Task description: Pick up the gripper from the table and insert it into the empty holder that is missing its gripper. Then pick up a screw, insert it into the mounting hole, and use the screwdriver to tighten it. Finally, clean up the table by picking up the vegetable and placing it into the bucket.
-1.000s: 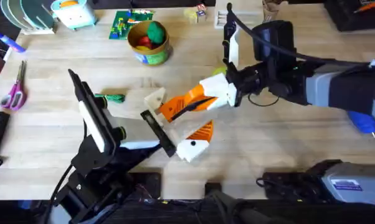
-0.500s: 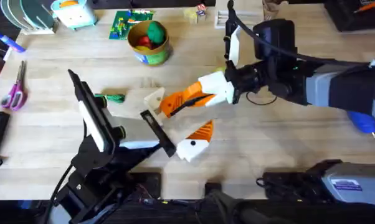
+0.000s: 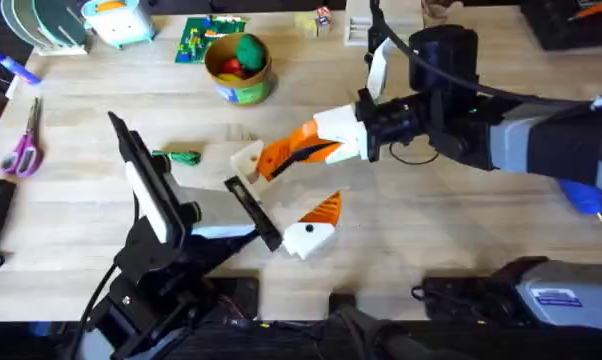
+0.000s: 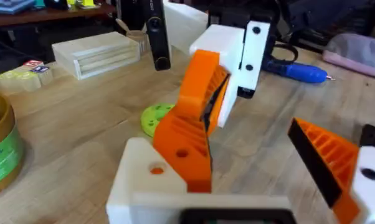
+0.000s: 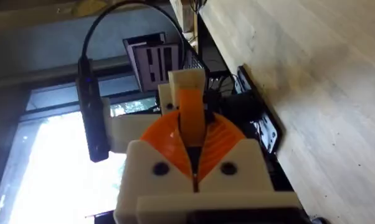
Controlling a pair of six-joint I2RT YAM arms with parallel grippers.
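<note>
**Orange wedge held at the white block**

The left end effector (image 3: pixel 271 215) stands open. Its bare holder (image 3: pixel 247 158) touches the gripper (image 3: pixel 271 160), clamped by the right end effector (image 3: pixel 281 160). Beyond the right end effector is the bucket (image 3: pixel 239 70).

The right arm is extended from the desk's right edge toward its middle, wrist rolled sideways. The right gripper (image 3: pixel 281 158) is seen with its orange pads pressed together, tips at a white finger block. The left arm is folded near the front edge; the left gripper (image 3: pixel 271 205) is spread wide.
</note>
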